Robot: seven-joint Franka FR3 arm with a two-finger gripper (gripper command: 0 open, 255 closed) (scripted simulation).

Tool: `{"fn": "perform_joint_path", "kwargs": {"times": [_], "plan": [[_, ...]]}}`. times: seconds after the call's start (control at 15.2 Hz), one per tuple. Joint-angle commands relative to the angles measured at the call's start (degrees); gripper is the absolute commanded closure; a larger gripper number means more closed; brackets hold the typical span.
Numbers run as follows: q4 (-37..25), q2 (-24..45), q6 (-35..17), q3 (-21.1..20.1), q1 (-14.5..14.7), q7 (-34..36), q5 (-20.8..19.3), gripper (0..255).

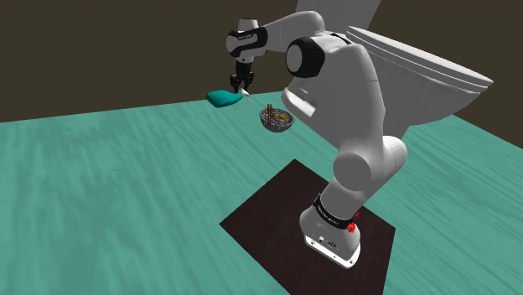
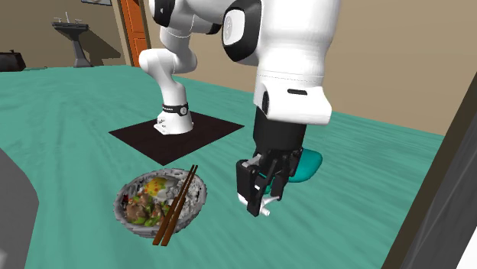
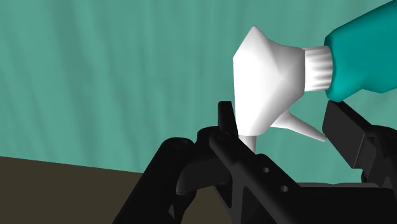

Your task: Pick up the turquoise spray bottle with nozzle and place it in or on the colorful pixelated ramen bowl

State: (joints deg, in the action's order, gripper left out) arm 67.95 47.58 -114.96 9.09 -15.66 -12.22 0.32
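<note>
In the shoulder view the spray bottle (image 1: 223,99) sits at the ramen bowl's (image 1: 275,120) ten o'clock, the stand (image 1: 268,219) at five.

**Fixed surroundings.** A streaked teal surface (image 1: 126,193) spans both exterior views. A large white toilet-shaped fixture (image 1: 436,92) stands at the shoulder view's upper right, with a dark brown wall (image 1: 100,50) behind. In the second exterior view, an orange door (image 2: 136,30) and a dark pedestal basin (image 2: 74,29) stand at the far edge. A tan wall (image 2: 397,61) is at right and a grey rounded object (image 2: 15,222) at lower left.
</note>
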Motion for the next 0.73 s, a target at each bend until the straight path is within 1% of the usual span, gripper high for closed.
{"fn": "perform_joint_path", "kwargs": {"times": [0.0,0.53,0.66], "plan": [[-0.84,-0.51,1.36,0.04,0.00,-0.06,-0.04,255],[-3.46,-2.33,5.77,0.18,-0.03,-0.33,-0.15,255],[2.09,-5.55,3.27,0.61,-1.13,-2.08,-0.25,255]]}}
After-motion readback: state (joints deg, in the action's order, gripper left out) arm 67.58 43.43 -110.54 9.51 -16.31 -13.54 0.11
